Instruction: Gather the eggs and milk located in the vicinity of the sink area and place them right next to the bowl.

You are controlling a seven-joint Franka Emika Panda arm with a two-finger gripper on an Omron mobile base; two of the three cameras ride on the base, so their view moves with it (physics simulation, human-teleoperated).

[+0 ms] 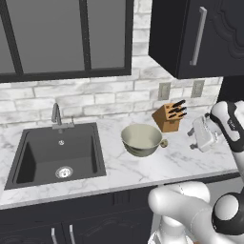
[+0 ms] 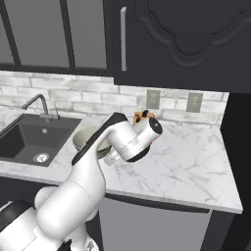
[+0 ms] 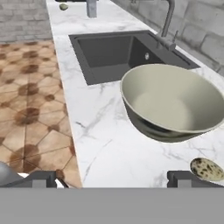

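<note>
The beige-olive bowl point(image 1: 141, 139) point(image 3: 175, 103) point(image 2: 84, 137) stands on the marble counter right of the dark sink point(image 1: 55, 152) point(image 3: 118, 52). A speckled egg point(image 3: 206, 169) point(image 1: 163, 143) lies on the counter just beside the bowl's right side. My gripper point(image 1: 191, 139) point(image 3: 111, 179) hovers open to the right of the bowl, with nothing between its fingers; the egg is close to the right fingertip point(image 3: 183, 178). Far beyond the sink, the milk point(image 3: 91, 8) stands upright, cut off by the frame edge, with another small egg point(image 3: 64, 6) beside it.
A knife block point(image 1: 169, 116) point(image 2: 142, 116) stands behind the bowl by the brick wall. The faucet point(image 1: 56, 114) point(image 3: 168, 17) rises behind the sink. Dark cabinets hang overhead. The counter's front edge drops to a tiled floor point(image 3: 30, 87). Open marble stretches to the right point(image 2: 186, 162).
</note>
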